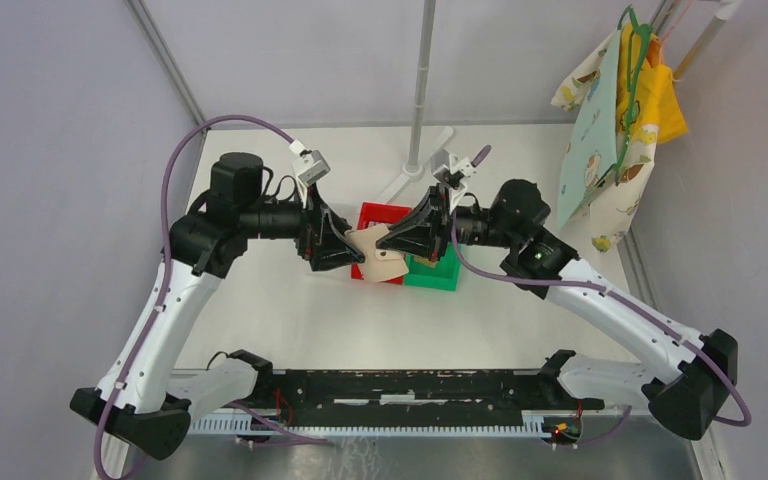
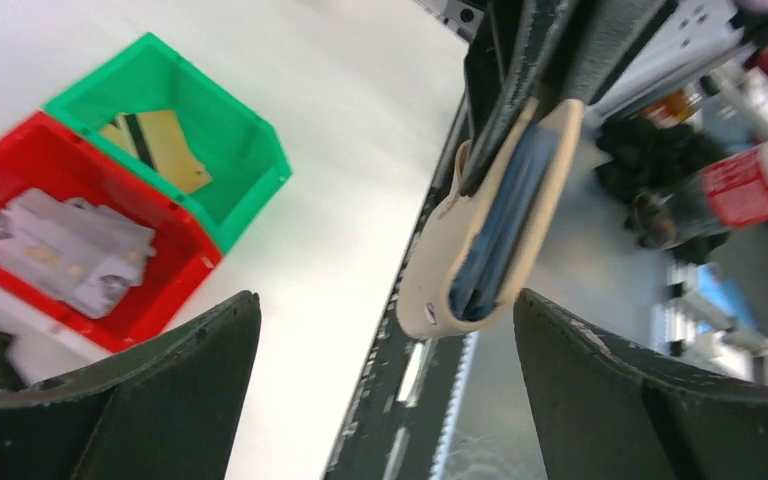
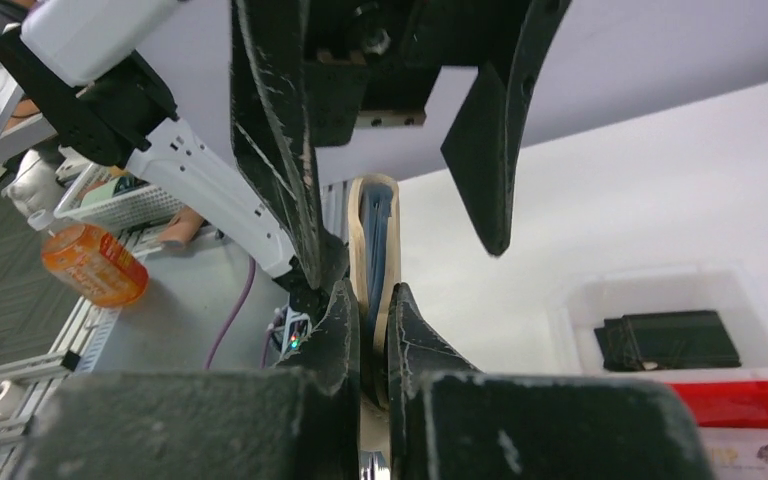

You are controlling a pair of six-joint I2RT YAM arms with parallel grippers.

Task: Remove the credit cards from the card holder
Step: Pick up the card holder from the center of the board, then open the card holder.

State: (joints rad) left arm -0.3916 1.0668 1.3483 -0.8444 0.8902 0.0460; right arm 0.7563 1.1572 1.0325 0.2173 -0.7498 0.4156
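The right end effector (image 3: 373, 305) is closed narrow on the card holder (image 3: 372, 240). Its two fingers press the tan covers from either side near one end, and the blue inner pockets show edge-on between the covers. The holder is held up off the surface (image 1: 280, 320), in the middle of the top view, over the near edge of the red bin (image 1: 372, 214) and just left of the green bin (image 1: 438, 272).

The left end effector (image 2: 385, 305) faces it from the left with its jaws spread wide. The holder's free end lies between its fingers (image 2: 160, 390), closer to one of them, and whether that finger touches it cannot be told.

At the upper left of the left wrist view, the green bin holds a gold credit card (image 2: 155, 150) with a dark stripe. The red bin, touching it, holds silvery credit cards (image 2: 60, 250).

At the lower right of the right wrist view, a black boxy object (image 3: 670, 340) lies in a clear tray (image 3: 570, 300). An orange bottle (image 3: 90, 265) stands at the left, off the surface. In the top view, patterned cloth (image 1: 610, 130) hangs at the upper right and a pole (image 1: 422, 90) rises at the back.
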